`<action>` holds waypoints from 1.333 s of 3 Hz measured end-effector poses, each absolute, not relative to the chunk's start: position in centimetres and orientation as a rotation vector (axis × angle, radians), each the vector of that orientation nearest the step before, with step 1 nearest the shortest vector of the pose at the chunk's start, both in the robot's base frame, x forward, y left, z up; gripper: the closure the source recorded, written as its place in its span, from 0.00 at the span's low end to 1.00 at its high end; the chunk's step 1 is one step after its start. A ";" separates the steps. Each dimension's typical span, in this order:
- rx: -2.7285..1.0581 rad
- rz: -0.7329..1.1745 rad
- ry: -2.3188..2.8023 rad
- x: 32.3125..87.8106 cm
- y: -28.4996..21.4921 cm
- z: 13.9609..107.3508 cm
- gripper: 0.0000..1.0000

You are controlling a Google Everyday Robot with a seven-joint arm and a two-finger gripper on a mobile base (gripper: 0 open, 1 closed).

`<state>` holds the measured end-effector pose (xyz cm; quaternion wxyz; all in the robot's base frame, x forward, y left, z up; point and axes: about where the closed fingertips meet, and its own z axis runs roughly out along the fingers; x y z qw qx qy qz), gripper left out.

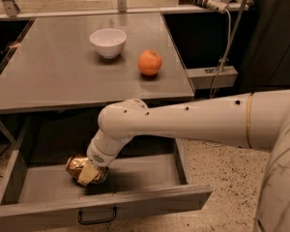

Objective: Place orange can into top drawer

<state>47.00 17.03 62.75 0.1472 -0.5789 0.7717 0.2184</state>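
The orange can (75,164), shiny gold-orange and dented, is inside the open top drawer (135,201), low over its floor toward the left. My gripper (89,174) reaches down into the drawer from the right and is opening around the can, with one pale finger (87,176) across its front. The drawer is pulled out under the table, and its black handle (96,218) shows on the front panel. I cannot tell whether the can touches the drawer floor.
On the grey tabletop (48,76) above the drawer stand a white bowl (108,42) and a round orange fruit (150,62). My white arm (193,122) spans the drawer's right side. A power strip with a cable (217,4) hangs at the back right.
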 end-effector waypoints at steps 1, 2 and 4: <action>-1.666 0.628 2.220 47.0 17.0 62.7 0.40; -1.666 0.628 2.220 47.0 17.0 62.7 0.17; -1.666 0.628 2.220 47.0 17.0 62.7 0.00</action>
